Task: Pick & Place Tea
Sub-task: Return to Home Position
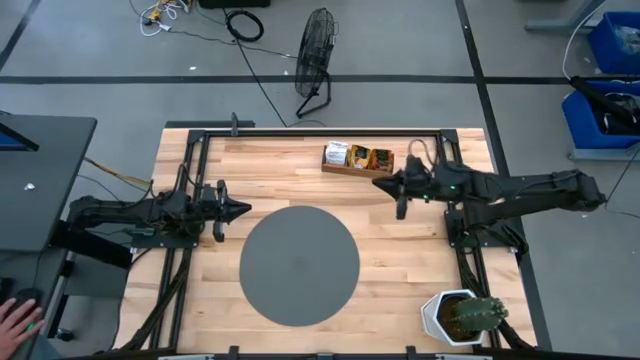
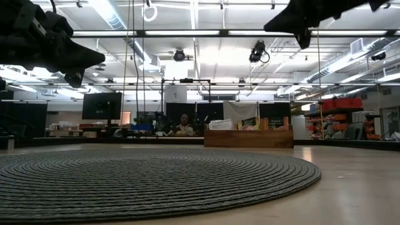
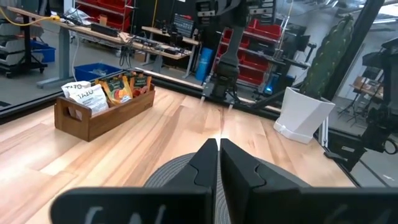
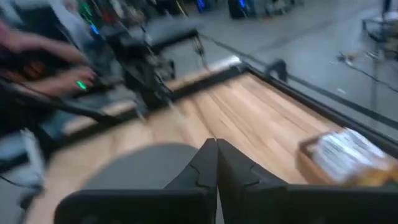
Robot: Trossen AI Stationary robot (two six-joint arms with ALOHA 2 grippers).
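Near the grey disc (image 1: 299,265), tea (image 3: 93,96) sits in the organizer (image 3: 112,117); wrist views alone show both jaws closed.

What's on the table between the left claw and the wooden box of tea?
Nothing. In the high view only bare tabletop runs from the left gripper to the wooden box; the grey mat lies beside that stretch.

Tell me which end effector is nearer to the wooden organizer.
The right. The right end effector hovers close beside the wooden organizer, at its right end. The left end effector hovers far off, across the table by the grey disc's left edge.
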